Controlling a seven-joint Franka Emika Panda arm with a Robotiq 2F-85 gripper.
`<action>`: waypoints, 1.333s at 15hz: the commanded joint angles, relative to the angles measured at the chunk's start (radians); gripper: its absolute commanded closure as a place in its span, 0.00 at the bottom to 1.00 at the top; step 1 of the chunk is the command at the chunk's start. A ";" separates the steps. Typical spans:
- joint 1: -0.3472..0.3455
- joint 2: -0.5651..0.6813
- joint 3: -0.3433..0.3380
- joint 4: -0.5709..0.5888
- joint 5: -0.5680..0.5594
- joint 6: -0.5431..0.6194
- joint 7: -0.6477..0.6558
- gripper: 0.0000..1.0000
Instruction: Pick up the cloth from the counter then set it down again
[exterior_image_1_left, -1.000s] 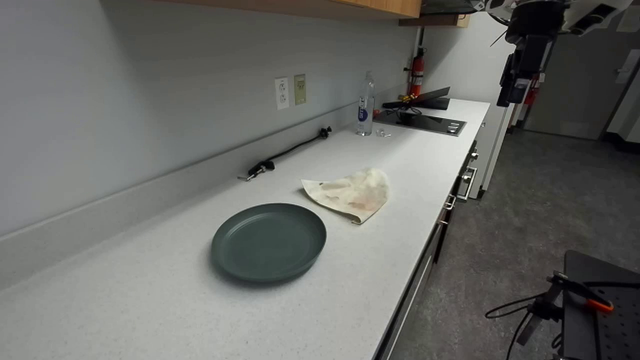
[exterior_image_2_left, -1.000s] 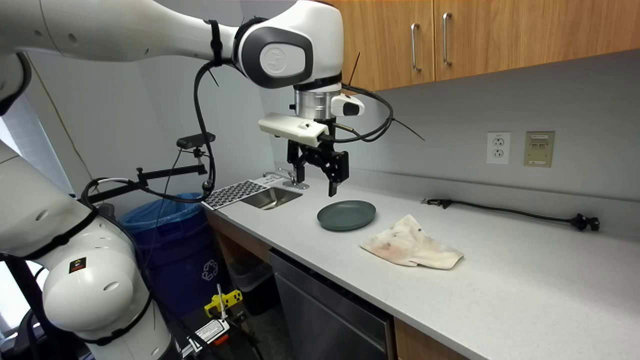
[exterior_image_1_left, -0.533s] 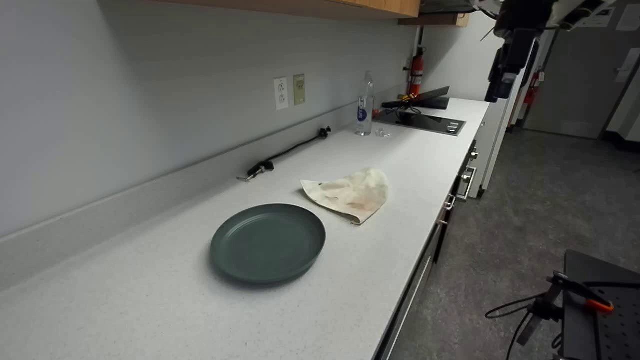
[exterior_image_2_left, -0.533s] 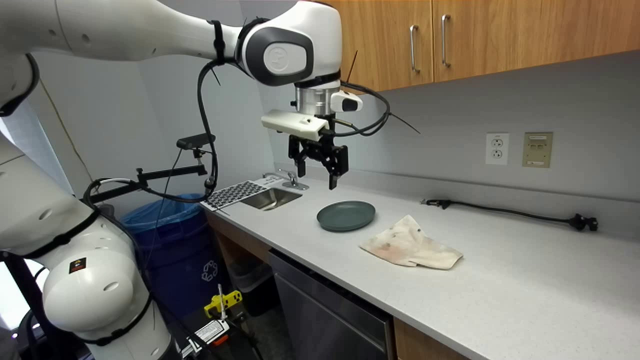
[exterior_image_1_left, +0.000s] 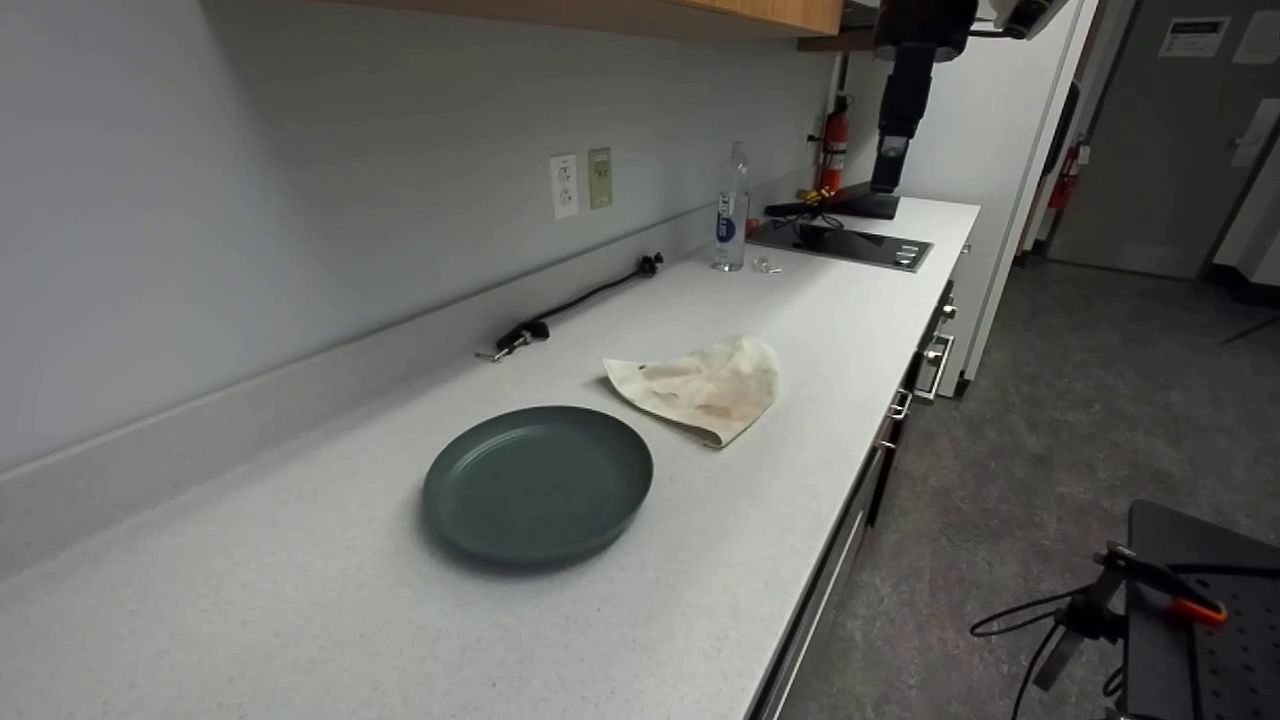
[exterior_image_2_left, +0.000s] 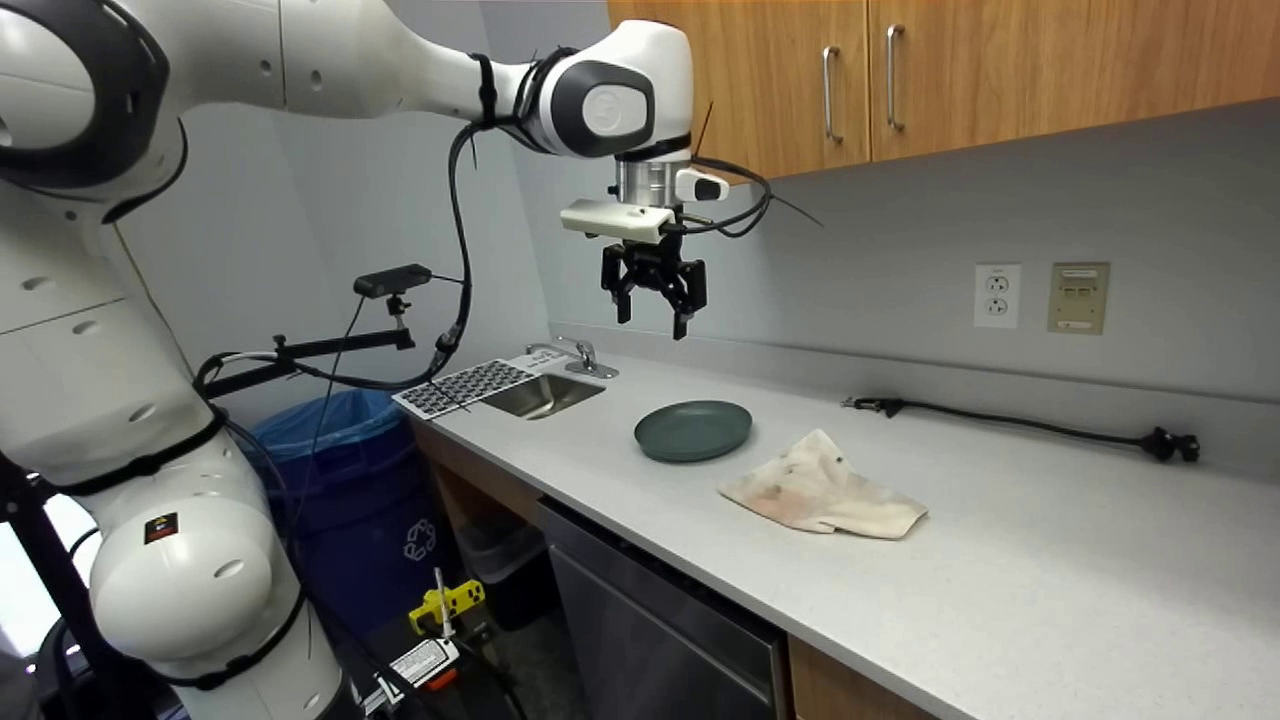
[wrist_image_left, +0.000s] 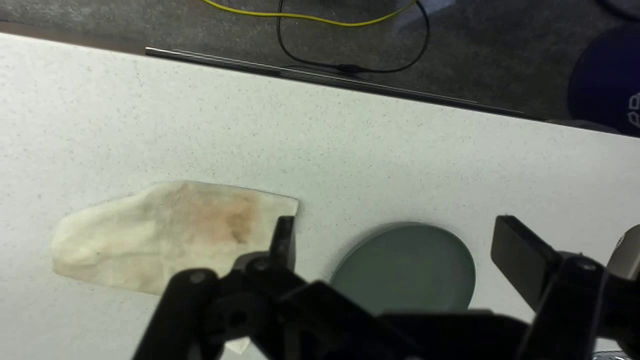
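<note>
Fingers (exterior_image_2_left: 681, 318) spread wide, nothing in their hold; they point down, up in the air, well apart from the tabletop (exterior_image_2_left: 1060, 590). Cloth (exterior_image_2_left: 825, 492) is on the tabletop, ungripped: off-white, reddish-brown stain, loosely laid with creases, one corner aimed at the wall (exterior_image_2_left: 870, 240). Dark green plate (exterior_image_2_left: 693, 432) sits flat just beside it, slim gap between, on the side toward the sink (exterior_image_2_left: 540, 396) and faucet (exterior_image_2_left: 590, 367). Wrist view: one of the fingers overlaps the cloth edge by line of sight only, and the plate shows in the gap between the two, partly blocked; yellow cable (wrist_image_left: 310, 18) over the floor (wrist_image_left: 150, 25) past the tabletop's front edge. Black cord (exterior_image_2_left: 1020, 422) with a clamp-like end lies near the wall in both exterior views, apart from cloth and plate. Above it, outlet (exterior_image_2_left: 997, 296) and beige wall panel (exterior_image_2_left: 1078, 298), side by side. In an exterior view: clear bottle (exterior_image_1_left: 731, 215) upright by the wall, farther along past the cloth; just beyond it, black cooktop (exterior_image_1_left: 850, 246); red fire extinguisher (exterior_image_1_left: 834, 150) behind. White arm (exterior_image_2_left: 410, 70) reaches in high; blue bin (exterior_image_2_left: 360, 520) stands on the floor near the sink end. Wood cabinets (exterior_image_2_left: 950, 80) with metal handles hang on the wall above the tabletop.
</note>
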 joint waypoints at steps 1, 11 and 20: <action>-0.028 0.001 0.023 0.004 0.003 -0.004 -0.002 0.00; -0.047 0.274 0.059 0.143 -0.089 0.331 0.079 0.00; -0.064 0.443 0.109 0.277 -0.087 0.367 0.144 0.00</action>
